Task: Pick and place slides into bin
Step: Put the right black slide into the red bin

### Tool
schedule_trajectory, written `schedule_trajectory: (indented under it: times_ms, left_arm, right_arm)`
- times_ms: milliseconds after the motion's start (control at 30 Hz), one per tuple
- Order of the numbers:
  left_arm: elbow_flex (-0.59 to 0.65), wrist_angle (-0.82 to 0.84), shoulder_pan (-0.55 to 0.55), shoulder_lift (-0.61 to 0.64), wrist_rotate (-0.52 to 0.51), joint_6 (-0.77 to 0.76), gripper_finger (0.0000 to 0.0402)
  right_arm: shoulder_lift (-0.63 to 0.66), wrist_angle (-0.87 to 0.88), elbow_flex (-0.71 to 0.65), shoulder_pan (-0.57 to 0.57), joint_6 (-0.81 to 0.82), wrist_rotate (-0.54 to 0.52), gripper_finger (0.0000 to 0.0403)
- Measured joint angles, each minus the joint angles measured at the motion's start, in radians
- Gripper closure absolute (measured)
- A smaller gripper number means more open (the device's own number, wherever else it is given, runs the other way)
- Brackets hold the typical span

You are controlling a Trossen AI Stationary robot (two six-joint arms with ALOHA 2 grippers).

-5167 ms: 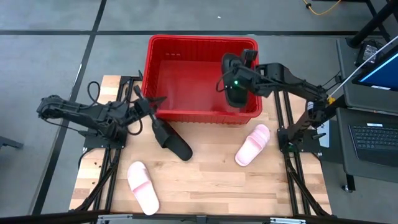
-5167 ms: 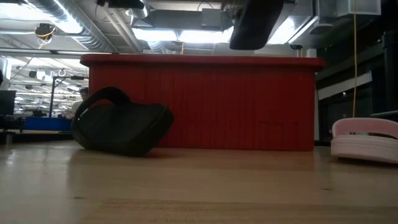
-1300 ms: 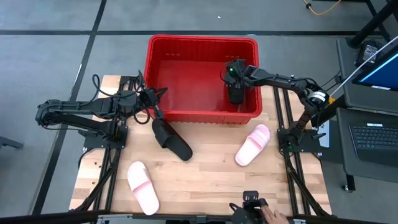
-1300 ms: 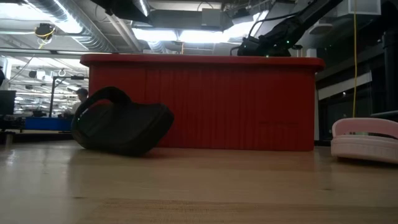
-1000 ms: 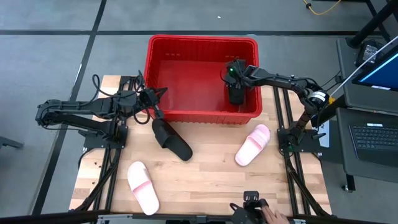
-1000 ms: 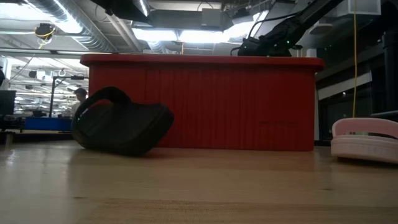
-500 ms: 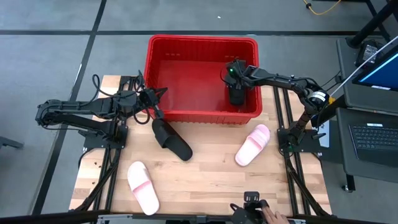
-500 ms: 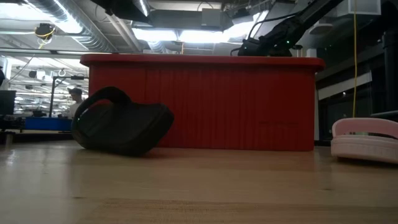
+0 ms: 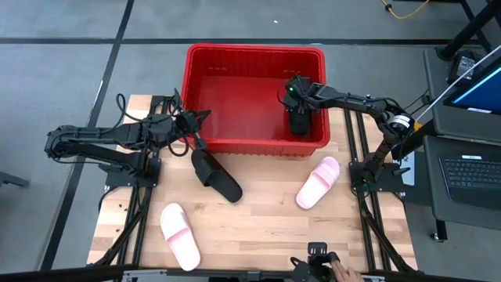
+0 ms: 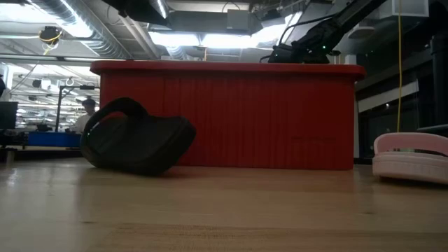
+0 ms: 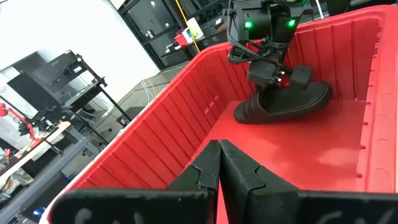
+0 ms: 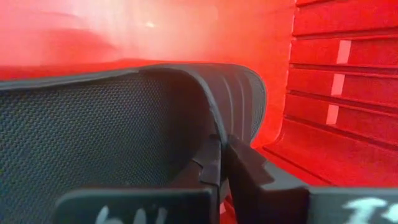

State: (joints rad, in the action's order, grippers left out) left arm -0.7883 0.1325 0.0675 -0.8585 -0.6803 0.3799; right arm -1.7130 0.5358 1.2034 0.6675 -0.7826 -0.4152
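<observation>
We see the right gripper (image 11: pixel 268 67) inside the red bin (image 9: pixel 254 53), fingers closed on a black sandal (image 11: pixel 283 102) resting on its floor. The left gripper (image 9: pixel 193 135), fingers together, holds nothing. The low view hides the bin's inside.

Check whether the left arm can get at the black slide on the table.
Probably yes: the left gripper is shut, well above the black slide, with nothing between them.

Robotics lab: exposed ceiling ducts (image 10: pixel 84 31), equipment racks (image 11: pixel 68 81), laptop (image 9: pixel 473 174).
</observation>
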Motion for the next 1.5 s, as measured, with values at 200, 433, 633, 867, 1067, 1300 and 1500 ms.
schedule_trajectory:
  times_ms: [200, 433, 633, 867, 1067, 1300, 1500]
  left_arm:
    - [0.0, 0.0, 0.0, 0.0, 0.0, 0.0, 0.0398]
    - [0.0, 0.0, 0.0, 0.0, 0.0, 0.0, 0.0398]
    - [0.0, 0.0, 0.0, 0.0, 0.0, 0.0, 0.0398]
    - [0.0, 0.0, 0.0, 0.0, 0.0, 0.0, 0.0398]
    - [0.0, 0.0, 0.0, 0.0, 0.0, 0.0, 0.0398]
    - [0.0, 0.0, 0.0, 0.0, 0.0, 0.0, 0.0398]
    - [0.0, 0.0, 0.0, 0.0, 0.0, 0.0, 0.0398]
  right_arm:
    - [0.0, 0.004, 0.0, 0.0, 0.001, 0.0, 0.0368]
    - [0.0, 0.026, 0.0, -0.001, 0.011, 0.003, 0.0365]
    - [0.0, 0.041, 0.001, -0.001, 0.048, 0.005, 0.0364]
    - [0.0, 0.045, 0.001, -0.001, 0.073, 0.034, 0.0335]
    - [0.0, 0.055, 0.001, -0.001, 0.079, 0.037, 0.0276]
    - [0.0, 0.067, 0.001, -0.003, 0.103, 0.036, 0.0226]
    - [0.0, 0.073, 0.001, -0.009, 0.116, 0.035, 0.0189]
